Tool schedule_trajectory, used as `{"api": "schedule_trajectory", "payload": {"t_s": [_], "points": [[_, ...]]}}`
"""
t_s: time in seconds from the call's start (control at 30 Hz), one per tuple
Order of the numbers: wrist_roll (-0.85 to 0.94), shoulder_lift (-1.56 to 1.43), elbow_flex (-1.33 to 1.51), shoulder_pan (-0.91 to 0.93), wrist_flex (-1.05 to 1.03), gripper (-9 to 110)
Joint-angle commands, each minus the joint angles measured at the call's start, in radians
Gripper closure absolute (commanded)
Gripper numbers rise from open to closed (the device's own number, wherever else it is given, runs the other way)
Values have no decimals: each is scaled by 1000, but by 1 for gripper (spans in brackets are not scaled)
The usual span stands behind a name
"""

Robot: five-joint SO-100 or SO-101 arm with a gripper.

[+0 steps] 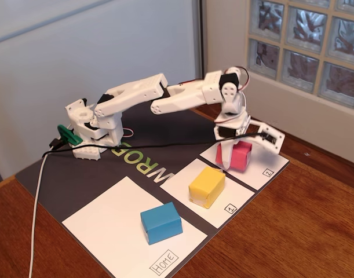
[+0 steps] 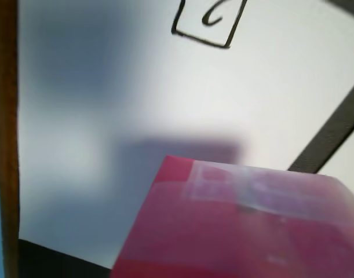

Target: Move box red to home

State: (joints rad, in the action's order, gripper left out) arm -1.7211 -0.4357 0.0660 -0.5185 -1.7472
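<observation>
Fixed view: a white five-joint arm reaches from its base at the left of a dark grey mat across to the right, its two-finger gripper pointing down over the small pinkish-red paper-wrapped block. The fingers stand on either side of the block's near end and appear closed against it, though the contact itself is too small to confirm. The red block sits on, or just above, the small white paper rectangle marked "2", at the far right of the mat; whether it touches the paper cannot be told.

A yellow paper-wrapped block rests on the neighbouring white rectangle marked "1". A blue paper-wrapped block lies on the largest white paper square, whose near corner carries the hand-lettered label "HOME". The red block is well apart from that square. The mat lies on a brown wooden table.

Wrist view: the red block fills the lower right, blurred, casting a shadow on the white paper, where the boxed "2" shows at top.
</observation>
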Motion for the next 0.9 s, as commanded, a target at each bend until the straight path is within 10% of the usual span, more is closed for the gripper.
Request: {"api": "schedule_trajectory", "payload": {"t_s": [0.0,0.87], "points": [[34,-158,-44,18,-94,102],[259,-865,433,275,-187,102]]}}
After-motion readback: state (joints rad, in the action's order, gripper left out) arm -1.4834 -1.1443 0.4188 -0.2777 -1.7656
